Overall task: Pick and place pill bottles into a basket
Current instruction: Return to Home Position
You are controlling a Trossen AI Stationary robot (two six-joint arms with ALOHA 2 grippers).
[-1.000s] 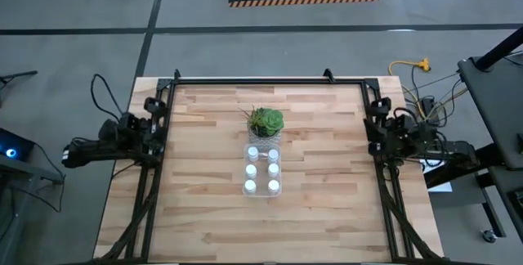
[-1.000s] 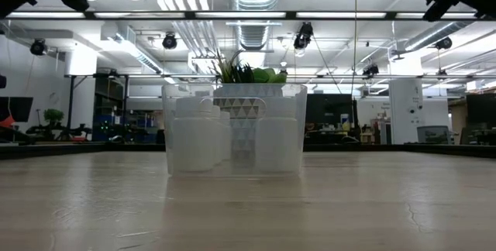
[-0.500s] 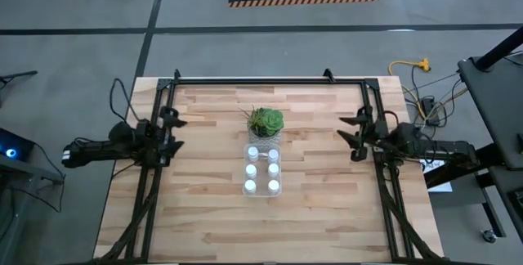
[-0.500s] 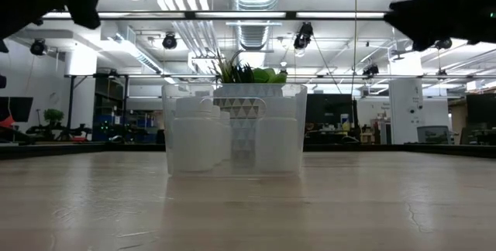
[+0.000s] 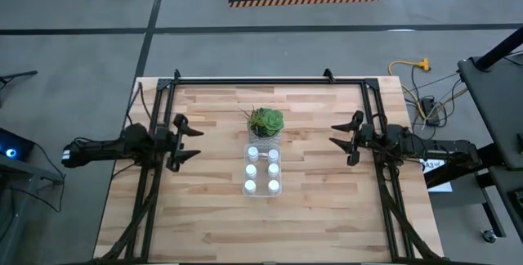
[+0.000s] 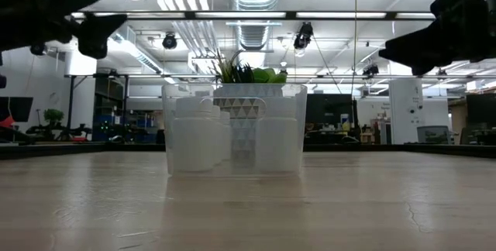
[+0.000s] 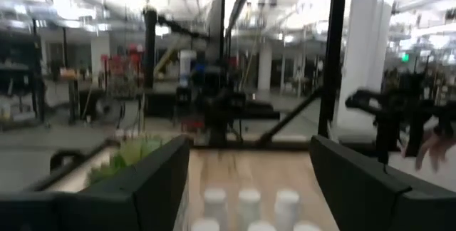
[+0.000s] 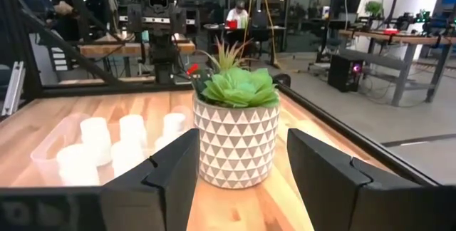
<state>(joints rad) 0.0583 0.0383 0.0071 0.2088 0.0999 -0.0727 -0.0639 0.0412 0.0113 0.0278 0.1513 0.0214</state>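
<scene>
Six small white pill bottles (image 5: 261, 168) stand upright in two rows inside the clear basket (image 5: 262, 190) at the table's middle. They show through its wall in the low view (image 6: 194, 139) and in the right wrist view (image 8: 96, 138). My left gripper (image 5: 188, 141) is open and empty, above the table to the basket's left. My right gripper (image 5: 341, 135) is open and empty, above the table to the basket's right. Both point toward the table's middle.
A green potted plant (image 5: 265, 121) in a white patterned pot (image 8: 235, 145) stands right behind the basket's far end. A black frame (image 5: 270, 79) runs along the table's far, left and right sides. Bare wood (image 5: 270, 224) lies near the front edge.
Both grippers have swung out from the side frames toward the table's middle: the left one toward the right edge, the right one toward the left edge. In the low view both have come lower. The basket and the bottles have stayed put.
</scene>
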